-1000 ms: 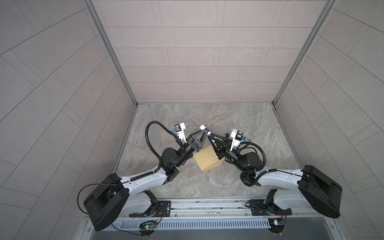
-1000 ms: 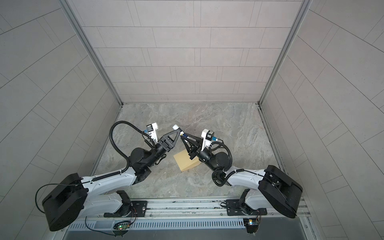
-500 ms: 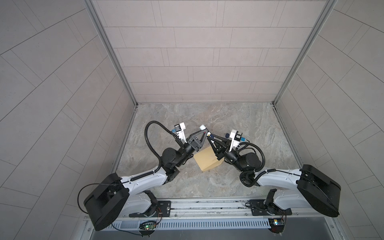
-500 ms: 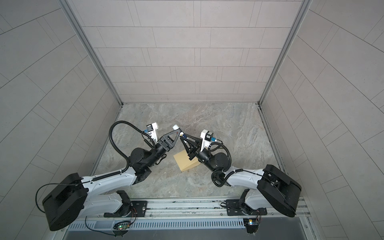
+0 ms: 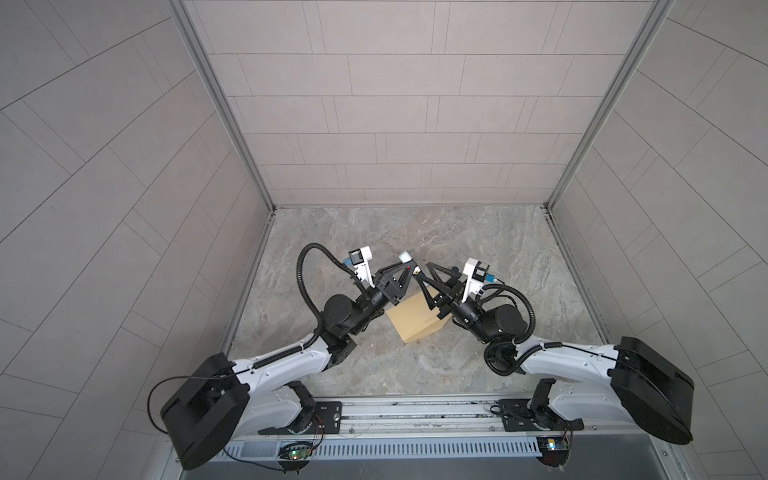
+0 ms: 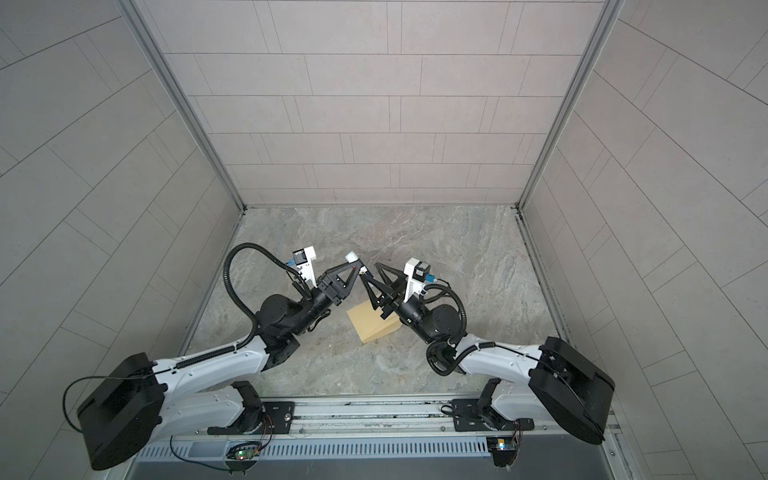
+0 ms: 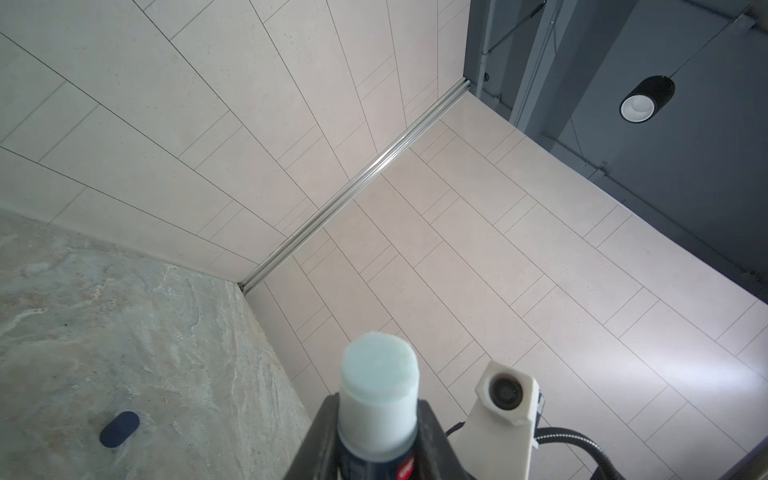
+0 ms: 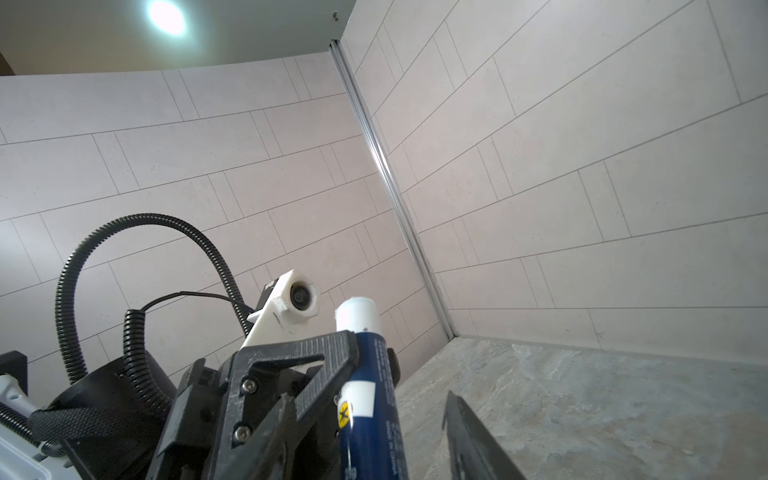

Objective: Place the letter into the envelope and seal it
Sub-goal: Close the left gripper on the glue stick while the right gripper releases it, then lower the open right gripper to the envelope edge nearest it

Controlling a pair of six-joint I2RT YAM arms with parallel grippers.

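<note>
Right pincer [image 5: 423,271] opened around glue stick [image 5: 405,258]; envelope [image 5: 413,322] diagonal.

Tally, as we read it.

- Envelopes: one, the envelope [image 5: 415,322], mustard-tan, seen in both top views [image 6: 368,326].
- Glue sticks: one, the glue stick [image 7: 376,407], blue with a pale tip; the right wrist view [image 8: 370,399] shows the same one.
- Small dark oval objects: one, the dark oval object [image 7: 119,429], lying on the table [image 7: 124,332].
- Tables: one.
- Arms: two.
- Grippers: two, the left gripper [image 5: 409,266] and the right gripper [image 5: 424,271].
- Wrist cameras: two, the left wrist camera [image 5: 360,259] and the right wrist camera [image 5: 476,270].
- Tiled walls: we count three.
</note>
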